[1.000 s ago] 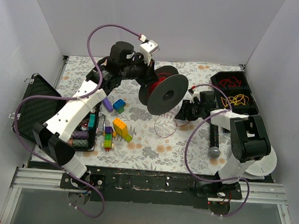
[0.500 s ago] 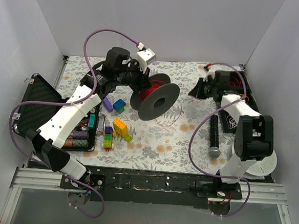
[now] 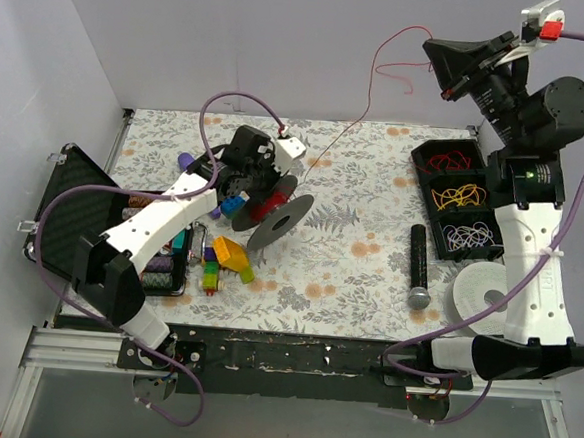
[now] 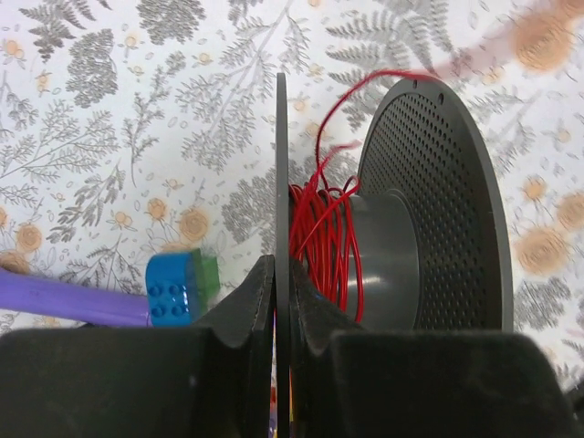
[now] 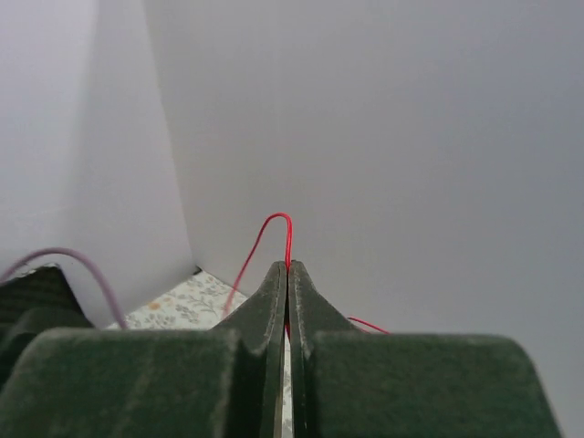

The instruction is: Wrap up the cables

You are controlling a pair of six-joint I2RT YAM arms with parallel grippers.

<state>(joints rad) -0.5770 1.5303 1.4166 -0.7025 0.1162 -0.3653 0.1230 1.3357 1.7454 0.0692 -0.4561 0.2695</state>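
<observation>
White walls enclose the floral bench [image 3: 375, 185]; left fingers [image 4: 239, 306] clamp the spool [image 4: 429, 219] flange. High right of the spool, right fingers [image 5: 308, 306] pinch the red wire [image 5: 274, 224]. Winding seems underway; next, the strand needs tension while circling the spool.

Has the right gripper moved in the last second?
Yes. The right gripper, shut on the red wire, rose from table level left of the black bin tray to high above it.

Wire [image 4: 310, 239] on spool [image 3: 280, 221], left of microphone [image 3: 419, 266]
</observation>
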